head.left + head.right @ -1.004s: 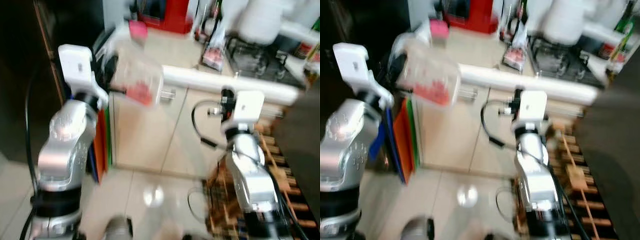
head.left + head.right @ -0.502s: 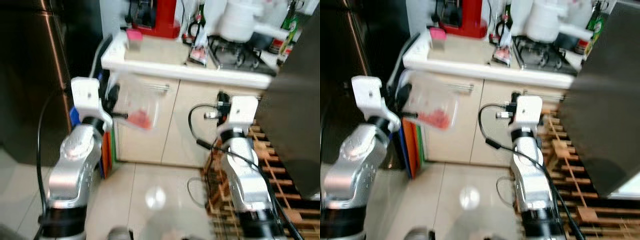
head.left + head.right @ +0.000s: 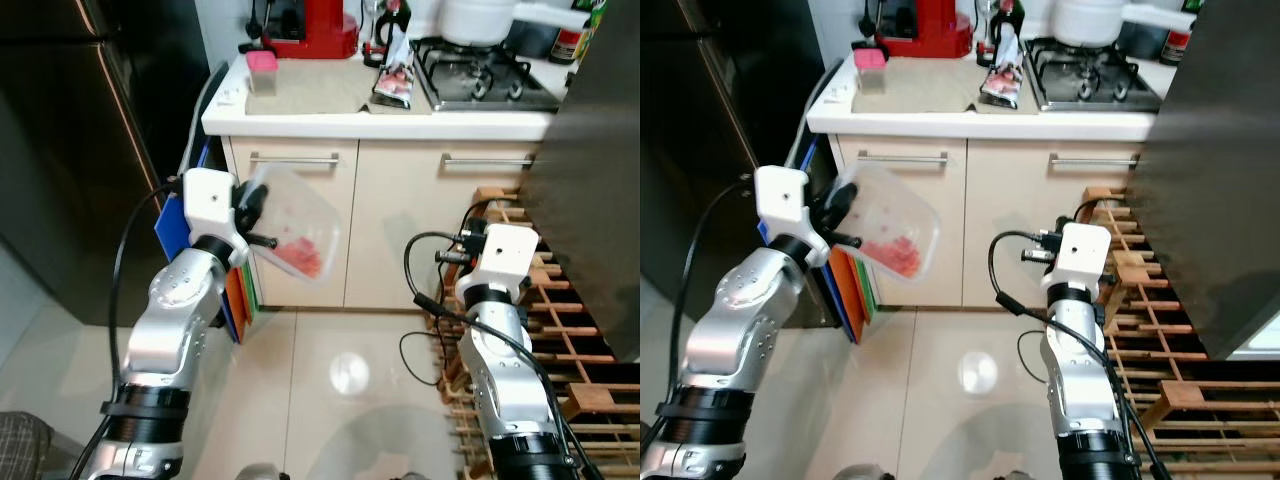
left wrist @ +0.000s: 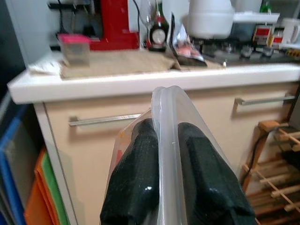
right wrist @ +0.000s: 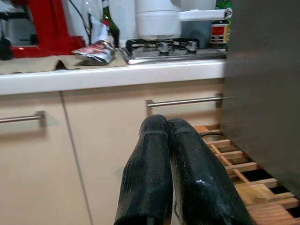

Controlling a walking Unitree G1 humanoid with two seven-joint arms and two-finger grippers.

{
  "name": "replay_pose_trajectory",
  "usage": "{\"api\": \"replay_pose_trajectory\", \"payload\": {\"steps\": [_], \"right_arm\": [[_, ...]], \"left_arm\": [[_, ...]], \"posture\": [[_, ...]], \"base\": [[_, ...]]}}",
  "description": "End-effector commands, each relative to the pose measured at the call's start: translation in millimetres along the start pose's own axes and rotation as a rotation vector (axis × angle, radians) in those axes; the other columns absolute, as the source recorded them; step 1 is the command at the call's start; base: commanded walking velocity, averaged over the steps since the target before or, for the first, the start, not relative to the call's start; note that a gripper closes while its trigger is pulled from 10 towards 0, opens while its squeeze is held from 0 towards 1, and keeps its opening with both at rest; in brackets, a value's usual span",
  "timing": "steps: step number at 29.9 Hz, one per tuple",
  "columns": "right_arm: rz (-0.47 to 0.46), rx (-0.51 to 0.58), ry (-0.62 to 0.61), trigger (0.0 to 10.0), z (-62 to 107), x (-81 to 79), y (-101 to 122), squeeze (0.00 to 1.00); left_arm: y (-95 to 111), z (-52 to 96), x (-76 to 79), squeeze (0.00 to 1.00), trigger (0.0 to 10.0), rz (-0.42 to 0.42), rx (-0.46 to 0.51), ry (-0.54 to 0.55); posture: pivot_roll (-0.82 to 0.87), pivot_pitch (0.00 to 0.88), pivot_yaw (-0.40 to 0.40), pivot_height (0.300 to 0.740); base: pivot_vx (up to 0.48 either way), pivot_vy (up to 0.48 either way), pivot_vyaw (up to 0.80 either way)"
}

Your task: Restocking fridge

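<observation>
Backing off from the bench (image 3: 400, 100), the camera steadied; left pincer (image 4: 164, 140) clamped the clear container (image 3: 295, 235), tilted, ahead of it; right pincer (image 5: 164, 154) closed, empty.

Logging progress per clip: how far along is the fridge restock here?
Early. Picked up: the left gripper is shut on a clear plastic container with red food inside, carried in front of the kitchen cabinets. The right gripper is shut, holding nothing. Left: placing it in the dark fridge.
</observation>
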State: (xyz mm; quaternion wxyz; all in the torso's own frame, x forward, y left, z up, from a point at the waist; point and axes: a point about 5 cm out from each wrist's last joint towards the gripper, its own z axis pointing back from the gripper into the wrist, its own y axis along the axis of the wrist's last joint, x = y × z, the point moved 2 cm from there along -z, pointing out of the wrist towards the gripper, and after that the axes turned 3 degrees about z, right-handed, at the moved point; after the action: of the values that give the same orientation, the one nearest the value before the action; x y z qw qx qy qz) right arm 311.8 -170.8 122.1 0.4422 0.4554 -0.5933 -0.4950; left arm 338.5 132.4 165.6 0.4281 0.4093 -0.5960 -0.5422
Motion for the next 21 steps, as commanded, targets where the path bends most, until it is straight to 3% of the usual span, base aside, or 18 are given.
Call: {"api": "replay_pose_trajectory", "payload": {"steps": [1,11,21], "right_arm": [[0.005,0.04,-0.003,10.0,-3.6,1.1,8.8,0.0],[-0.012,0.027,0.031,10.0,-14.6,-6.5,7.8,0.0],[-0.006,0.027,0.053,10.0,-15.5,-10.2,5.6,0.0]], "left_arm": [[-1.8,1.0,-2.1,0.0,10.0,-0.009,0.0,0.016],[-3.1,5.1,-1.3,0.0,10.0,0.004,0.017,0.042],[-1.1,2.8,-3.1,0.0,10.0,0.006,0.027,0.044]], "posture": [[0.03,0.0,0.038,0.711],[0.07,0.0,0.005,0.711],[0.06,0.0,0.003,0.711]], "base": [[0.0,0.0,0.0],[0.0,0.0,0.0],[0.0,0.0,0.0]]}}
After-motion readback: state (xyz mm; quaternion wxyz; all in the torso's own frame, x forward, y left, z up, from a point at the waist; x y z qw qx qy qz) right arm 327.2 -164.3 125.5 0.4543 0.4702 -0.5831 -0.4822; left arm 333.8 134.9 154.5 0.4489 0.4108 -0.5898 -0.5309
